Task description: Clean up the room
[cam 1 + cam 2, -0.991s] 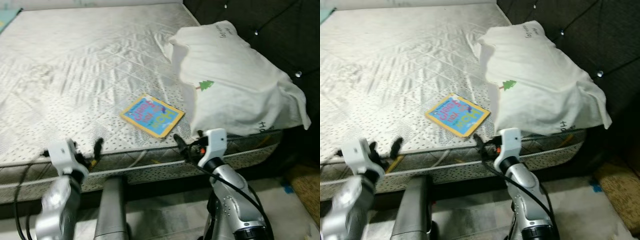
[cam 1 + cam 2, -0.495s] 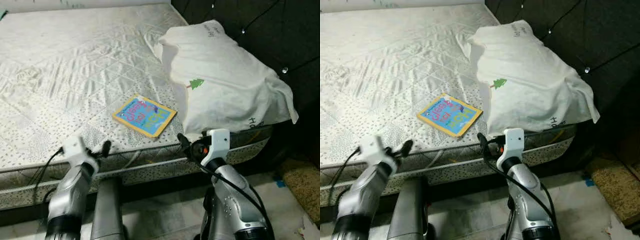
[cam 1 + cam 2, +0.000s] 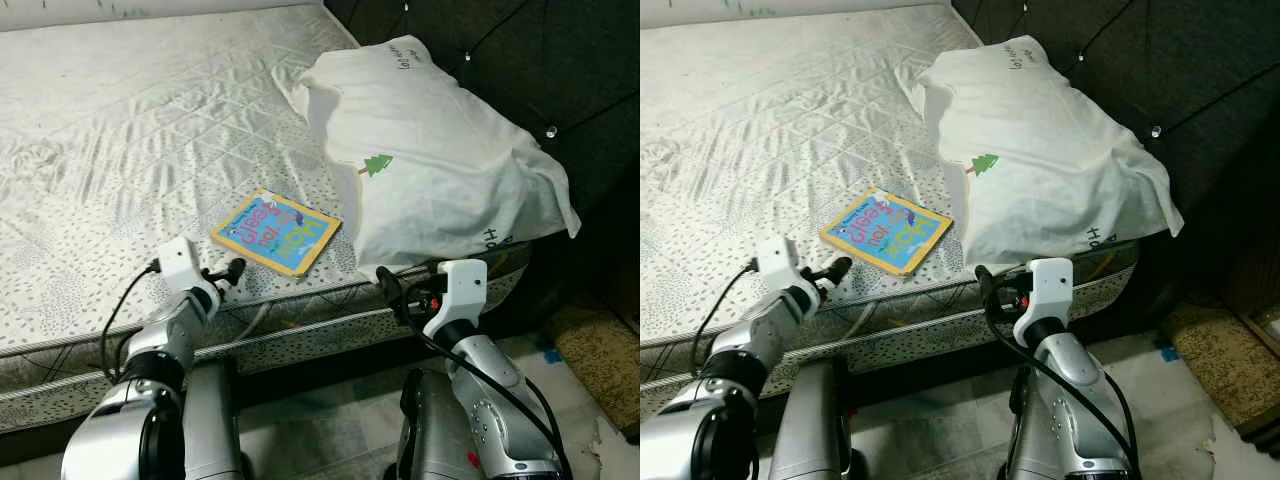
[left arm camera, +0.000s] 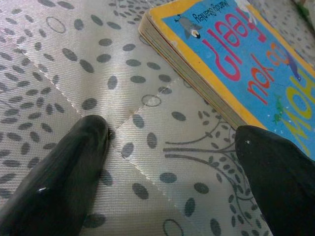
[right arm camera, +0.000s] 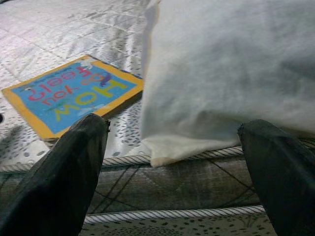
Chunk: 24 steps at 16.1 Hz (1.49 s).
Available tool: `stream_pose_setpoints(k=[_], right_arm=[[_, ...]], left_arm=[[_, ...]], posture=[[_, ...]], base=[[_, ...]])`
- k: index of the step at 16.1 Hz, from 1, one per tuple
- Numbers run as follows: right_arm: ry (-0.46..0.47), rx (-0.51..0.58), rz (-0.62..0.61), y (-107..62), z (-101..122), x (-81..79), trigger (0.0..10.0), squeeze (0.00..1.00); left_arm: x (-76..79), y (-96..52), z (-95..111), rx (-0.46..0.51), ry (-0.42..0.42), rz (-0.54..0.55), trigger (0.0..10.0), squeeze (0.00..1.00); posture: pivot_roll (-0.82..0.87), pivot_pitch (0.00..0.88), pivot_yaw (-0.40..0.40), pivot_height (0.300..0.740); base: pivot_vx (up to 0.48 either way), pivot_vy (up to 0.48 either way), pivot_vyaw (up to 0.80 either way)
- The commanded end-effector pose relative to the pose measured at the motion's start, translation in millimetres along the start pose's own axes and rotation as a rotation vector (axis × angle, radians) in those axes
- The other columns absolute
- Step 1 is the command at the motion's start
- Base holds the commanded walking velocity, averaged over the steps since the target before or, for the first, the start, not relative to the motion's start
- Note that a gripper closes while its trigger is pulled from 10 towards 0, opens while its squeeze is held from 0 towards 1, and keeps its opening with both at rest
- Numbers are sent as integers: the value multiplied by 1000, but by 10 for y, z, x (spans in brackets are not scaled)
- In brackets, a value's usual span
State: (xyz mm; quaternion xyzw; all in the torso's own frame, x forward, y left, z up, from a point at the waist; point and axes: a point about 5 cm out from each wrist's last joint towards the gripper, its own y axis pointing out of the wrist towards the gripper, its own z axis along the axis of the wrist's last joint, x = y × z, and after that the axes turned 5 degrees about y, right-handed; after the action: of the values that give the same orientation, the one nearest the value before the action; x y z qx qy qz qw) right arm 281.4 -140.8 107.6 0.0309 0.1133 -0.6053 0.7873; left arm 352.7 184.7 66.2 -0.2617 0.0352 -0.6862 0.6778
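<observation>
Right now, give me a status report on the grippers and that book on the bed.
Left gripper open, low over the mattress, just short of the book. Right gripper open at the bed edge. Book flat, untouched. Pillow beside it.

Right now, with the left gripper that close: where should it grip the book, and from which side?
Probably the book's near corner, from the mattress edge side. It lies flat with a thick board edge facing the left gripper, whose fingers are open just short of it. One finger would likely need to slip under that edge, since nothing lifts the book. The pillow crowds the far side.
</observation>
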Motion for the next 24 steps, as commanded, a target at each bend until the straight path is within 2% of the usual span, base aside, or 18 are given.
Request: stream_pose_setpoints(k=[1, 5, 8, 10, 13, 15, 19, 21, 22, 24], right_arm=[[0, 7, 13, -13, 45, -33, 10000, 0], [-1, 3, 28, -26, 80, -70, 10000, 0], [20, -13, 57, -48, 92, -96, 10000, 0], [20, -22, 89, -92, 101, -144, 10000, 0], [29, -32, 107, -148, 140, -174, 10000, 0], [30, -40, 113, -173, 150, -185, 10000, 0], [27, -45, 107, -192, 160, -192, 10000, 0], [27, -45, 108, -192, 160, -202, 10000, 0], [25, -42, 109, -185, 164, -214, 10000, 0], [19, -33, 102, -181, 172, -214, 10000, 0]], left_arm=[[6, 12, -85, -61, -12, 11, 10000, 0], [99, 37, -162, -136, 13, -23, 10000, 0], [144, 50, -160, -153, 12, -33, 10000, 0], [187, 60, -156, -167, 41, -49, 10000, 0], [275, 68, -200, -208, 110, -86, 10000, 0], [328, 68, -242, -254, 221, -112, 10000, 0], [382, 101, -121, -205, 309, -90, 10000, 0], [395, 107, -102, -200, 319, -81, 10000, 0], [443, 115, -100, -197, 390, -89, 10000, 0], [563, 126, -103, -182, 423, -134, 10000, 0]], posture=[[-223, 104, 5, 486], [-239, 111, 8, 486], [-246, 113, 14, 486], [-258, 113, 21, 486], [-288, 118, 37, 486], [-301, 121, 47, 486], [-302, 123, 51, 486], [-300, 124, 53, 486], [-301, 124, 55, 486], [-300, 125, 56, 486]], base=[[0, 0, 0], [0, 0, 0], [0, 0, 0], [0, 0, 0], [0, 0, 0], [0, 0, 0], [0, 0, 0], [0, 0, 0], [0, 0, 0], [0, 0, 0]])
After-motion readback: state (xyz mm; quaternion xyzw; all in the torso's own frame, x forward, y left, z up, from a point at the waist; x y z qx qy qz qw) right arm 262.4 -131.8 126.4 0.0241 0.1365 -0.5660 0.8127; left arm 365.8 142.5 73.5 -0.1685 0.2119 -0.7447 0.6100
